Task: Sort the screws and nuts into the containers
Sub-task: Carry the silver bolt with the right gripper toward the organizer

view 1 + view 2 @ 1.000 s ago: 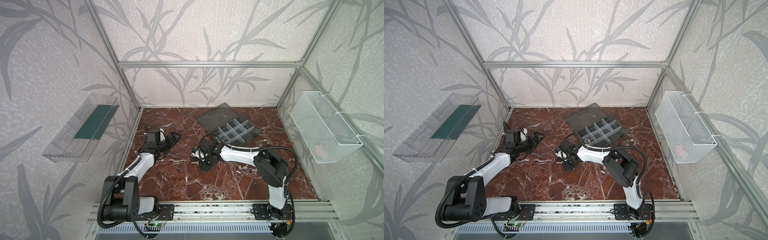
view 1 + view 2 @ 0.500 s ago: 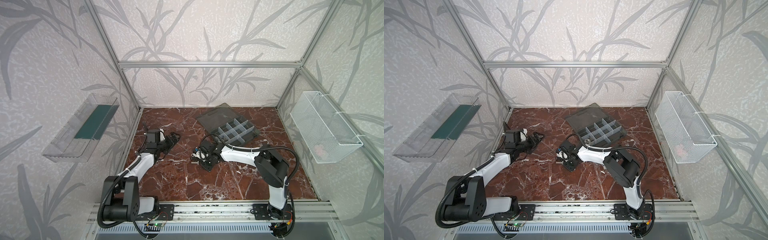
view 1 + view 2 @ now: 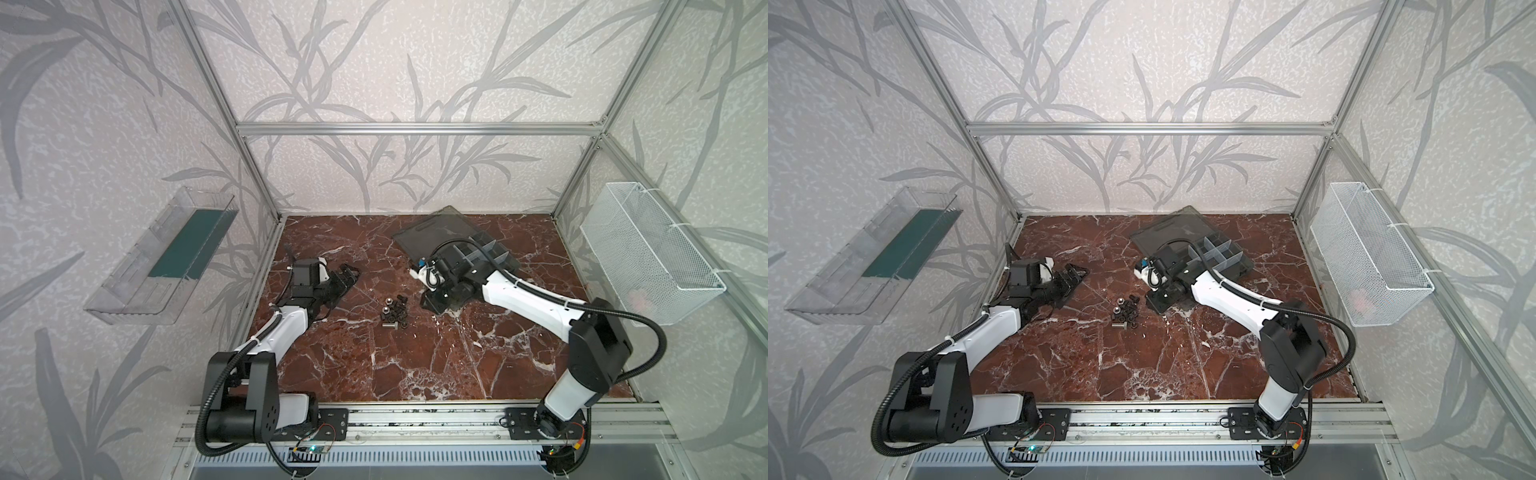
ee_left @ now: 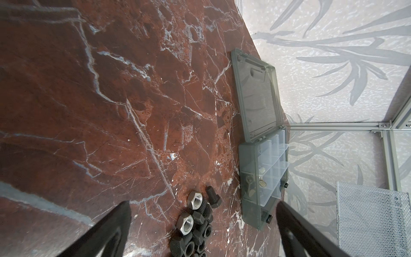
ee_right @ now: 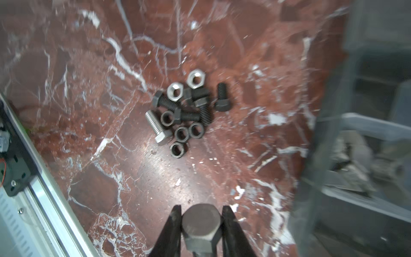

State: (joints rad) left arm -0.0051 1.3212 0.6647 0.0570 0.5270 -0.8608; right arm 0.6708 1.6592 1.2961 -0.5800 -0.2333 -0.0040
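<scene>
Bolt (image 5: 201,222), dark and hex-headed, pinched between right jaws on two flats of its head, head turned to the wrist camera and shank nearly all hidden behind it; grip on the flats probably chosen for two parallel faces and no rolling. Held clear of red marble worktop (image 3: 415,365), between heap (image 3: 394,316) and open organiser box (image 3: 498,253), so judged as the carrying step toward a screw compartment. Right arm (image 3: 523,299) stretched across front of the box in both top views, hiding the near compartments there. Lid (image 4: 258,93) folded back flat on the worktop, leaving every compartment free from above; a few small pale pieces apparently lying in the near ones, too small to name. Rest of the hardware gathered in one tight heap: silver bolt (image 5: 156,126), two silver nuts (image 5: 195,77), four black nuts (image 5: 182,133) and several black bolts (image 5: 204,111) crossing and touching each other, hence delicate for single picks. Left jaws spread wide and empty, low and near the heap on the side away from the box, aimed at it, probably kept back so as not to meet the right arm. Most of the sorting not yet done.
</scene>
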